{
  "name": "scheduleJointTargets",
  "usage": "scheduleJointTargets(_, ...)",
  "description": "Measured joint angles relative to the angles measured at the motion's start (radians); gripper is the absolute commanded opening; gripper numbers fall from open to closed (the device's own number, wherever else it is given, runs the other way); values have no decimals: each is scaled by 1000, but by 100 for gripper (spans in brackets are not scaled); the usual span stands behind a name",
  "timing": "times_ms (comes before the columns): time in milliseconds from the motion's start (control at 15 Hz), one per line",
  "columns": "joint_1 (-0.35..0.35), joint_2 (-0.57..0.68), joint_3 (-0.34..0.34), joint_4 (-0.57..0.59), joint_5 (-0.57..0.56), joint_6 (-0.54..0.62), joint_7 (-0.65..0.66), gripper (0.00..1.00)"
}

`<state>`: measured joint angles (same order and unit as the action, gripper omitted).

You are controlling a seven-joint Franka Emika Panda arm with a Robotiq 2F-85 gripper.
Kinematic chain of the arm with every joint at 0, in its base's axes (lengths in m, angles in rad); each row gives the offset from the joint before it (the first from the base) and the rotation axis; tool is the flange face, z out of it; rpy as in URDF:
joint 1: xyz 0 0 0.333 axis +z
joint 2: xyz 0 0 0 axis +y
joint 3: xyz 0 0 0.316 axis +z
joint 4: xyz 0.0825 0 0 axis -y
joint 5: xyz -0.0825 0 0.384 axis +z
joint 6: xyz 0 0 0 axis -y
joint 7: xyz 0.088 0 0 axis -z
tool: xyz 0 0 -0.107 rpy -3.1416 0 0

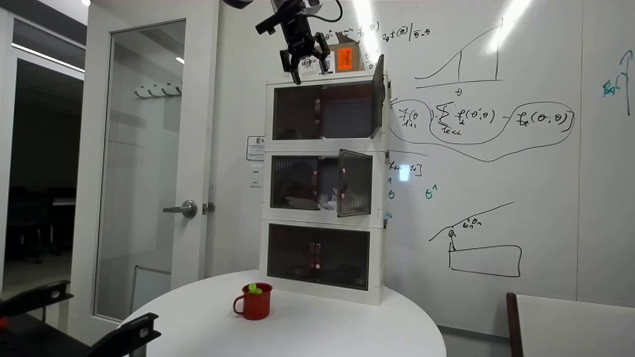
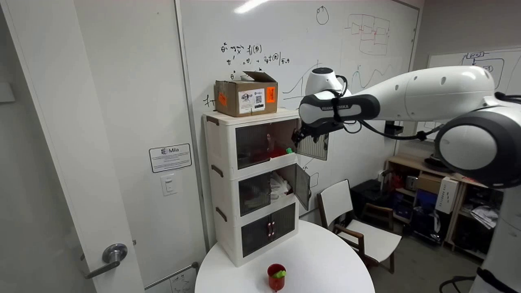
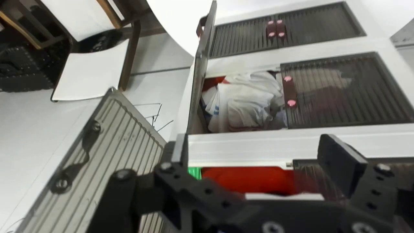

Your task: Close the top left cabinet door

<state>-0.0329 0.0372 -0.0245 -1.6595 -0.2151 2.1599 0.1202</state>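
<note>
A white cabinet (image 1: 325, 145) of three stacked units has dark ribbed doors. The top left door (image 1: 296, 113) looks shut; it also shows in an exterior view (image 2: 252, 146) and partly, behind a finger, in the wrist view (image 3: 312, 171). The top right door (image 1: 378, 101) stands swung open, also in an exterior view (image 2: 315, 146) and at the left of the wrist view (image 3: 113, 145). My gripper (image 1: 310, 77) is open and empty, in front of the top unit (image 2: 297, 136). In the wrist view its fingers (image 3: 258, 147) are spread before the top opening, the open door beside one finger.
The middle right door (image 1: 354, 183) is also open, with white cloth or bags (image 3: 242, 100) inside. A red item (image 3: 245, 179) lies in the top unit. A cardboard box (image 2: 246, 97) sits on top. A red mug (image 1: 256, 302) with a green item stands on the round table (image 1: 317, 332).
</note>
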Motion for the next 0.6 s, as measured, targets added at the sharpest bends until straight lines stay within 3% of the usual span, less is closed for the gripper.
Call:
scheduleJointTargets(267,-19,-183,-31,-215,104,-63,-183,100)
scheduleJointTargets(600,-20,-420,-99,-464,139,-162,-378,100)
